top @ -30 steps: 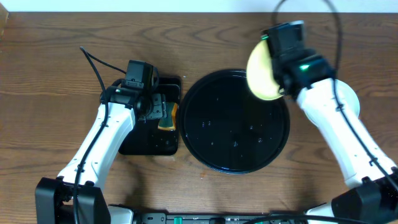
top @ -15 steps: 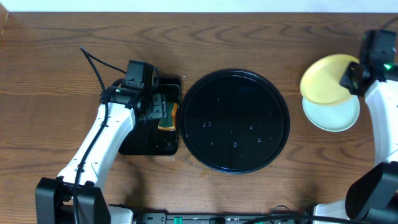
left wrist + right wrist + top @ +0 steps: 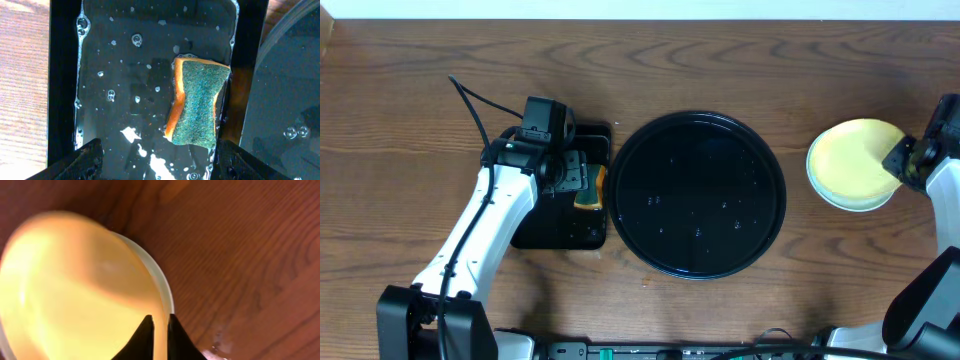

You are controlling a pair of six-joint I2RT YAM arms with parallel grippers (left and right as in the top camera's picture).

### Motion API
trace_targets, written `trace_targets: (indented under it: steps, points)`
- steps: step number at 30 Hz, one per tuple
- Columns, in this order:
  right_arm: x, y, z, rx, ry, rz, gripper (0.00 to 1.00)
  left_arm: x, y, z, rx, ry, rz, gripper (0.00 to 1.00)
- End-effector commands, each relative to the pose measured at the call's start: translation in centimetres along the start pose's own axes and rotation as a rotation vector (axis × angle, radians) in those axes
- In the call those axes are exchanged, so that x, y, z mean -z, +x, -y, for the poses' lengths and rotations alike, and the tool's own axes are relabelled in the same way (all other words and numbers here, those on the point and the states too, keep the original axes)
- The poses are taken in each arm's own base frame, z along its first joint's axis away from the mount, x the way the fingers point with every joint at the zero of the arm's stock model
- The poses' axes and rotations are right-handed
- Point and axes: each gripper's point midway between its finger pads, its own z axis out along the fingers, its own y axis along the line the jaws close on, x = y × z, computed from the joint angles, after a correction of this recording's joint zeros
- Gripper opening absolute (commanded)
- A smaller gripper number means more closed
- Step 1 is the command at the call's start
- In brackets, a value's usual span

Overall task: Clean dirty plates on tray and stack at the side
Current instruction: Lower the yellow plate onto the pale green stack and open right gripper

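The pale yellow plate (image 3: 855, 160) is held just above a pale mint-blue plate (image 3: 850, 203) on the wood at the far right. My right gripper (image 3: 903, 160) is at its right edge. In the right wrist view the gripper (image 3: 160, 325) is shut on the yellow plate (image 3: 75, 290), its rim pinched between the two dark fingertips, with the mint plate's rim (image 3: 161, 282) showing below. The round black tray (image 3: 700, 195) at the centre holds only water drops. My left gripper (image 3: 160, 160) hangs open over the sponge (image 3: 197, 102).
A rectangular black tray (image 3: 555, 225) with soapy water sits left of the round tray, and the yellow-green sponge (image 3: 590, 190) lies at its right side. The round tray's rim (image 3: 290, 75) runs close beside it. Bare wooden tabletop surrounds both.
My right arm has swung the yellow plate from above the round tray out to the right and is lowering it towards the mint plate. The left arm has stayed still.
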Motion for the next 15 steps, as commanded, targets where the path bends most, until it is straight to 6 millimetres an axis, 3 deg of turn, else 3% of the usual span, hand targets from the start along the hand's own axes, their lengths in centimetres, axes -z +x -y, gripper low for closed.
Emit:
trace_targets:
  steps: [1, 2, 5, 10, 13, 14, 15]
  points:
    - [0.7, -0.3, -1.6, -0.019, -0.105, 0.006, 0.35, 0.4, -0.5, -0.2, 0.013, -0.009, 0.016, 0.75]
    - [0.8, -0.2, -2.3, -0.012, -0.143, 0.000, 0.43, 0.4, -0.5, -0.2, 0.013, -0.009, 0.016, 0.75]
    - [1.2, 0.3, -4.5, 0.033, -0.268, -0.026, 0.50, 0.4, -0.5, -0.2, 0.013, -0.009, 0.016, 0.75]
    - [2.7, 1.9, -8.5, 0.132, -0.451, -0.073, 0.50, 0.4, -0.7, -0.1, 0.001, -0.007, 0.024, 0.76]
    - [3.7, 3.2, -10.9, 0.262, -0.505, -0.080, 0.53, 0.9, -1.6, 0.1, -0.003, -0.001, 0.047, 0.83]
    - [4.1, 3.6, -11.6, 0.314, -0.515, -0.080, 0.58, 1.1, -1.8, 0.1, -0.010, 0.001, 0.054, 0.83]
    - [4.3, 4.0, -12.2, 0.350, -0.512, -0.082, 0.76, 1.4, -2.2, 0.2, -0.015, 0.004, 0.064, 0.84]
